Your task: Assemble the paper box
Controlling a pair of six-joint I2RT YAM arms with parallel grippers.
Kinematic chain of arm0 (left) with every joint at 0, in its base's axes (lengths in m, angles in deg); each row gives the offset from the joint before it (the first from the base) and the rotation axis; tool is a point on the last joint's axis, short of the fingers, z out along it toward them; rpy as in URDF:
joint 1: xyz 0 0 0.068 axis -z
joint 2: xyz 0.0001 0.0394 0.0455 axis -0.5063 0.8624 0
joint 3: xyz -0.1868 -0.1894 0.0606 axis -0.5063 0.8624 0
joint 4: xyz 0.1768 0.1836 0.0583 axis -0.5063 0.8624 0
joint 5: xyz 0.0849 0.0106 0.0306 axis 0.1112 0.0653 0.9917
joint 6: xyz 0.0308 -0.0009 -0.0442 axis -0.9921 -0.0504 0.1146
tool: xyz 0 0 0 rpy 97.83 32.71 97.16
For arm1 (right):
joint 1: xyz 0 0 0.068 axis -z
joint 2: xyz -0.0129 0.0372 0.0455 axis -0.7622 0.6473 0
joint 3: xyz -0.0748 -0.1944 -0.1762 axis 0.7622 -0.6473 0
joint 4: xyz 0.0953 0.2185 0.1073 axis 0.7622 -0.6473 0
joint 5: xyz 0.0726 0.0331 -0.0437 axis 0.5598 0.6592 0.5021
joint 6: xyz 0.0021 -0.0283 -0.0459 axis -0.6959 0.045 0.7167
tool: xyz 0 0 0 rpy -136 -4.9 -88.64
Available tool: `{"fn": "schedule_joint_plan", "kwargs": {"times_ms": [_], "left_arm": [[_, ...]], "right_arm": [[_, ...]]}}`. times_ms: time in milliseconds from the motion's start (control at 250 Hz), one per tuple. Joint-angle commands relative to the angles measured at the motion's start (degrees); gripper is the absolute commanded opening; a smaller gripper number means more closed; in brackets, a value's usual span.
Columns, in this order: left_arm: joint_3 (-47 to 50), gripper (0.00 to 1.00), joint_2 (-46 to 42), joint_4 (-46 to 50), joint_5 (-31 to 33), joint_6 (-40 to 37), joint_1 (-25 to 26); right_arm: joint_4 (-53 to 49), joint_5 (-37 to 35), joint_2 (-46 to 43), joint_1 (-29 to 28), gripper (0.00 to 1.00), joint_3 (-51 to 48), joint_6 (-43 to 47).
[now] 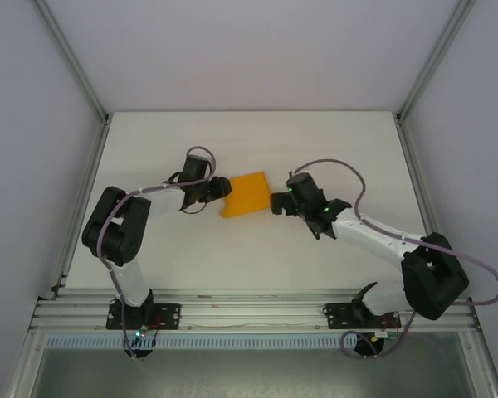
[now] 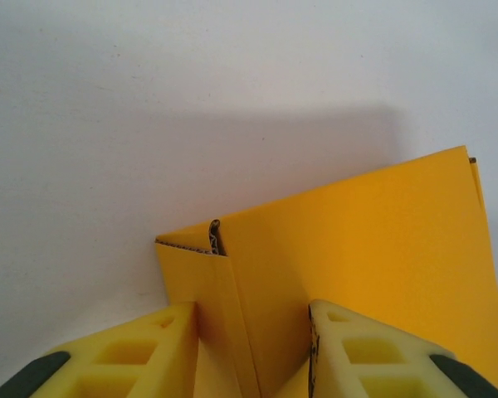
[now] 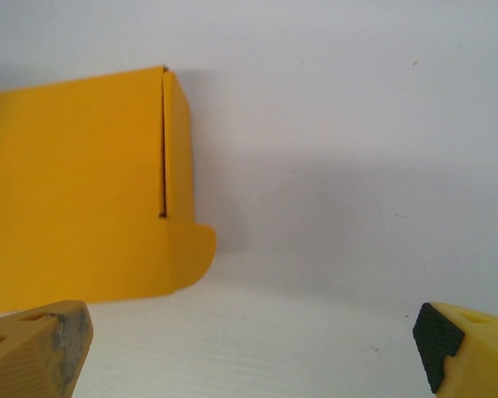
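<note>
At the counter's [image 1: 249, 141] middle, the paper box [image 1: 245, 195] is being straddled at 9 o'clock by the left pincer [image 1: 222, 189] (clamping cannot be told), the right pincer [image 1: 275, 201] being held apart at 3 o'clock.

My left arm [image 1: 116, 225] folds up from its base, the wrist turned so the left gripper [image 1: 219, 191] points to 3 o'clock. Its fingers [image 2: 149, 352] straddle the paper box [image 1: 245, 196]; I can't confirm a firm pinch. My right arm [image 1: 373, 236] reaches toward 10 o'clock, with the right gripper [image 1: 275, 201] spread wide and empty.
</note>
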Motion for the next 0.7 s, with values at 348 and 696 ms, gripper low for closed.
{"fn": "schedule_joint_plan", "kwargs": {"times_ms": [348, 696], "left_arm": [[11.3, 0.18, 1.9, -14.6, -11.5, 1.6, -4.5], [16.0, 0.1, 3.4, -26.7, -16.8, 7.6, -7.3]], "right_arm": [[8.7, 34.0, 13.1, 11.1, 1.0, 8.2, -15.9], [8.6, 46.0, 23.3, 11.4, 1.0, 13.2, -19.7]]}}
